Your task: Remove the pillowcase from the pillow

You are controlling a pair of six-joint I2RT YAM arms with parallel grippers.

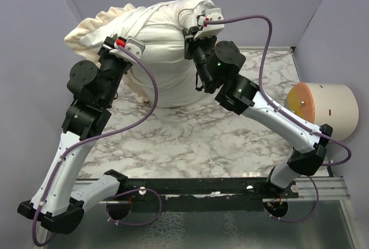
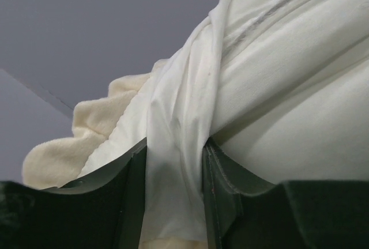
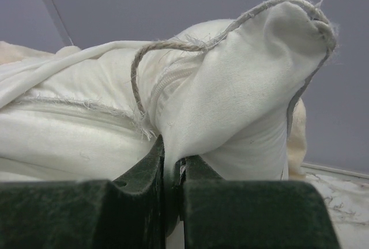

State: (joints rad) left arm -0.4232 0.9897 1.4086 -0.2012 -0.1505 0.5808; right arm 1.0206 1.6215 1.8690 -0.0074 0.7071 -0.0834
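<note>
The pillowcase (image 1: 151, 21) is turned inside out, white inner face out, raised above the table's far side. Its cream trim (image 1: 86, 30) bunches at the far left. The plump white bulk beneath it is the pillow (image 1: 167, 82), resting on the marble top. My left gripper (image 1: 124, 44) is partly open around a twisted fold of the white lining (image 2: 176, 116) beside the cream trim (image 2: 63, 151). My right gripper (image 1: 199, 24) is shut on a frayed corner of the pillowcase (image 3: 242, 76), where a loose cord (image 3: 138, 70) loops along the seam. The dark grey outer face is hidden.
A cream cylinder with an orange end face (image 1: 323, 108) lies at the table's right edge. Grey walls (image 1: 34, 41) close in the back and both sides. The marble table top (image 1: 196, 139) lies between the cloth and the arm bases.
</note>
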